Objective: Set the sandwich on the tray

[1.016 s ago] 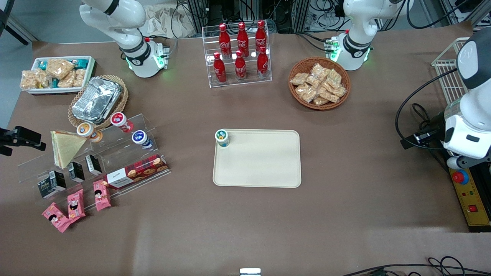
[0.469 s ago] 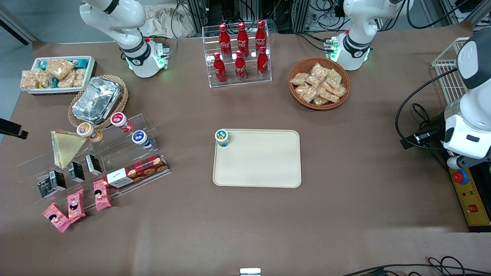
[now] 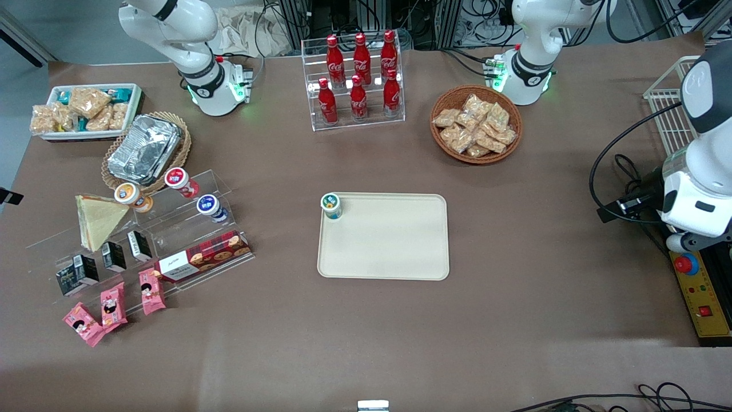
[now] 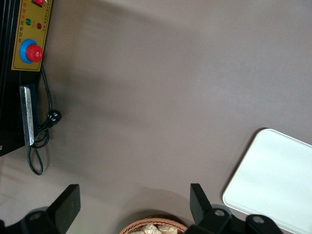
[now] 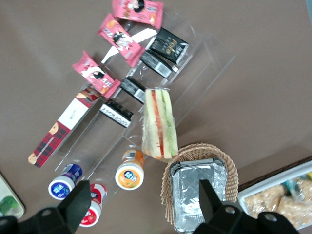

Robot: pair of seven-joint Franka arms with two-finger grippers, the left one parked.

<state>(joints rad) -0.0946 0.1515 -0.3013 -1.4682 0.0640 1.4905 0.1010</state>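
The sandwich, a clear-wrapped pale wedge, leans on the upper step of a clear acrylic stand toward the working arm's end of the table. Its red, green and white cut edge shows in the right wrist view. The cream tray lies flat mid-table; a corner of it shows in the left wrist view. My gripper hangs high above the stand, open and holding nothing, not even the sandwich. One finger is over the cups, the other over the foil container. In the front view only its black tip shows.
A green-lidded cup stands on the tray's corner. The stand holds cups, black boxes and a biscuit box; pink packets lie before it. Nearby are a foil container in a wicker basket, a snack bin, a cola rack and a snack basket.
My gripper has drawn sideways away from the stand, toward the working arm's end, sliding almost out of the front view. The sandwich and tray have not moved.
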